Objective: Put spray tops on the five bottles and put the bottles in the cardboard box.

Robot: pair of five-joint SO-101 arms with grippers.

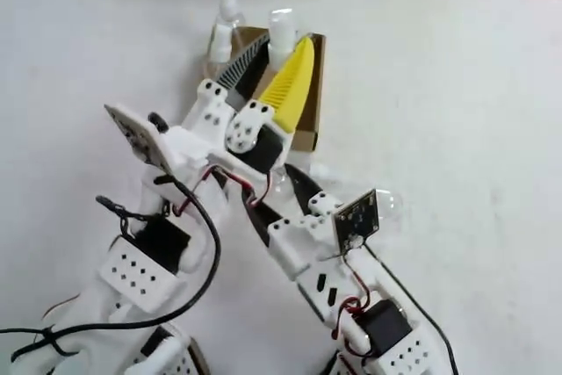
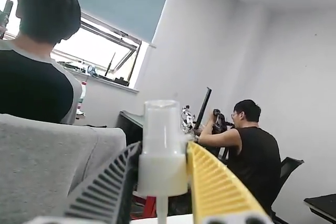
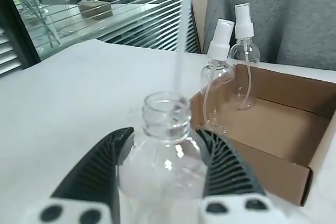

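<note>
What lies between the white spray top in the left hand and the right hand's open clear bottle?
Only the white spray top's thin clear dip tube, hanging to the clear plastic bottle's open neck; the right wrist view shows it.

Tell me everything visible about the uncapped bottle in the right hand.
The bottle is clear and plastic-looking, with a round body and a threaded open neck that has no top on it. It stands upright, clamped between the black ribbed fingers of the right hand, just beside the cardboard box. A thin clear tube hangs from above down to its mouth.
</note>
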